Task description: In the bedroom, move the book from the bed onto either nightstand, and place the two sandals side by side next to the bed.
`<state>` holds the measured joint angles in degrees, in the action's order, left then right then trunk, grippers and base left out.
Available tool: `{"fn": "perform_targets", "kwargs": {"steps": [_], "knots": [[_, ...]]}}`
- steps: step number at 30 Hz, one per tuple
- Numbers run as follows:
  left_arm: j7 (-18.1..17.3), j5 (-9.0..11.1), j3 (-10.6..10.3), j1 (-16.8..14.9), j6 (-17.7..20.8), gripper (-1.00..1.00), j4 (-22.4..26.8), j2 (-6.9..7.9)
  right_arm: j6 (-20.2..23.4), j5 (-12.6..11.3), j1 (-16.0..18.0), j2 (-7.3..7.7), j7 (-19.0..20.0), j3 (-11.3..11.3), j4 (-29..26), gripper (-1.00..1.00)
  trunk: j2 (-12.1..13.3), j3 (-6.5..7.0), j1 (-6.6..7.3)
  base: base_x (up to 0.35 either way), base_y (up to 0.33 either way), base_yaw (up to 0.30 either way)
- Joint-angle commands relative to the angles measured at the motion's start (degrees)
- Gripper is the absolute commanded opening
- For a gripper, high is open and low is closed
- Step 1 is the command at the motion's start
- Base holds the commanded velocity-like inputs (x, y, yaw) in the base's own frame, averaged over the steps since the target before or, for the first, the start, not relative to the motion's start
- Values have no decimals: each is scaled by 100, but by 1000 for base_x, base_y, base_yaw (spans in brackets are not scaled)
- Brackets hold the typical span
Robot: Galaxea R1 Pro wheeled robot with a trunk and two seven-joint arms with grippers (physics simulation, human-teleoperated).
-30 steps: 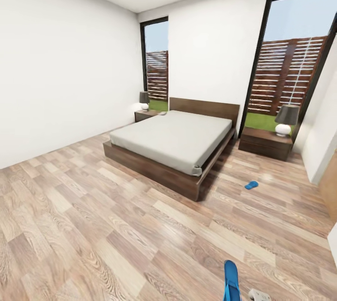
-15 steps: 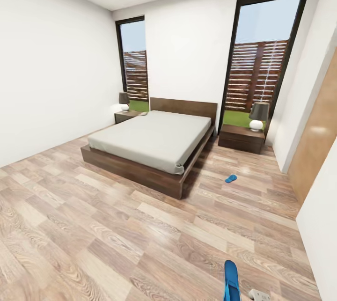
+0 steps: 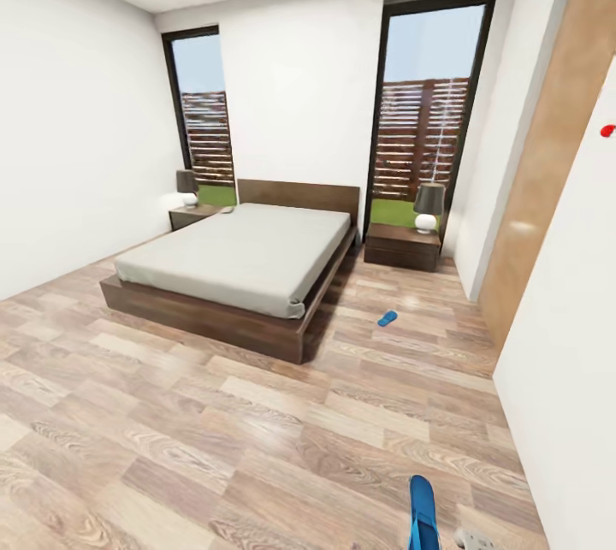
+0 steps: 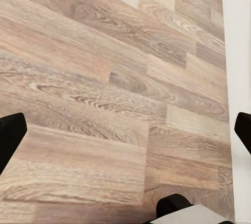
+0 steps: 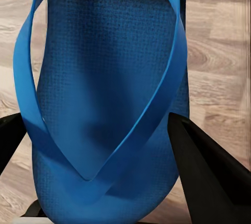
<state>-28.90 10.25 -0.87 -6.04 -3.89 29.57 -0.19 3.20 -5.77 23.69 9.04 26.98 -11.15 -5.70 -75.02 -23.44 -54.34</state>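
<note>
One sandal [image 5: 104,114] sits clamped in my right gripper [image 5: 104,172] for carrying bedside. My left gripper [image 4: 125,130] hangs open, empty, over floor [image 4: 104,78].

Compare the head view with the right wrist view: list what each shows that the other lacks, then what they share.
Head view alone: the bed with its bare mattress, a nightstand with a lamp on each side, two tall windows, and the second sandal lying on the floor beside the bed.

Right wrist view alone: the straps of the held sandal close up, with the right gripper closed on it, dark fingers on either side.

Both: that held sandal, at the head view's bottom edge, and the wood-plank floor.
</note>
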Motion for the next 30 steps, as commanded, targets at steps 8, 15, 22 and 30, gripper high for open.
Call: {"fn": "perform_targets", "kwargs": {"steps": [8,15,22,30], "knots": [[-11,28,-9,-3,-16,100,-4,2,36,-64,4,1,16,-10,-1,-100,-4,-6,0,0,0,-266],[-11,29,-9,-3,-16,100,-4,2,32,-64,4,1,11,-10,-1,-100,-4,-6,0,0,0,-253],[-11,30,-9,-3,-16,100,-4,2,32,-64,4,1,9,-10,-1,-100,-4,-6,0,0,0,-246],[-11,30,-9,-3,-16,100,-4,2,32,-64,4,1,9,-10,-1,-100,-4,-6,0,0,0,-234]]}}
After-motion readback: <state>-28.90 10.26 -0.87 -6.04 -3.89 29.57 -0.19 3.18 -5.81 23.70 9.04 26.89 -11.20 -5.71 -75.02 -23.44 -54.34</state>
